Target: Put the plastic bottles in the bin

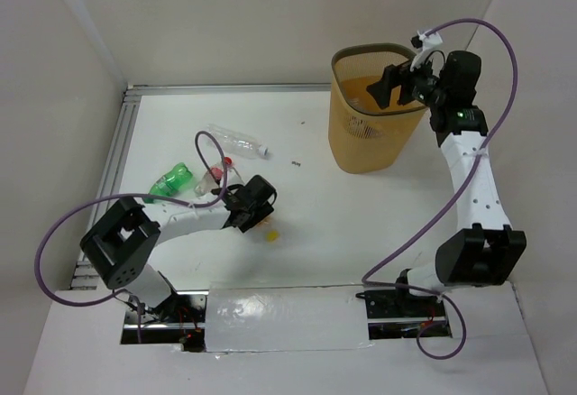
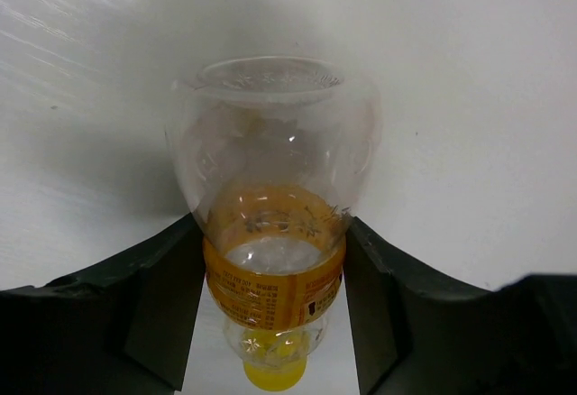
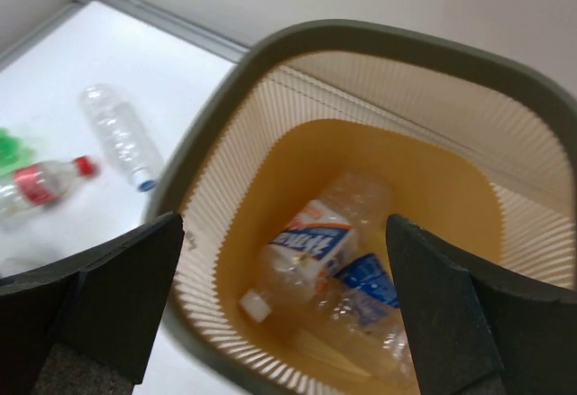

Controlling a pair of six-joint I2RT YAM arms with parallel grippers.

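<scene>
The white table (image 1: 297, 260) carries everything. The bin (image 1: 371, 147) stands at its far right. It is a yellow-orange mesh basket with a grey-brown rim, and in the right wrist view its rim (image 3: 379, 39) fills most of the picture.

The right gripper (image 1: 397, 87) hangs over the bin's mouth. Its fingers (image 3: 108, 296) are spread wide, with nothing between them.

The left gripper (image 1: 257, 201) is low over the near left part of the table. Its fingers (image 2: 117, 323) are closed against both sides of the orange-label bottle (image 2: 270, 233). This is a clear bottle with a yellow cap (image 2: 275, 372). Its label has small dark print, too fine to read. I cannot tell whether it rests on the table.

Two bottles lie in the bottom of the bin. The white-label bottle (image 3: 311, 246) has blue lettering, an orange corner and a white cap. The blue-label bottle (image 3: 370, 287) is beside it. Neither label is legible.

Three more lie on the table to the left of the bin:
- the clear bottle (image 1: 239, 141)
- the green bottle (image 1: 171, 181)
- the red-label bottle (image 3: 41, 183), which has a red cap
</scene>
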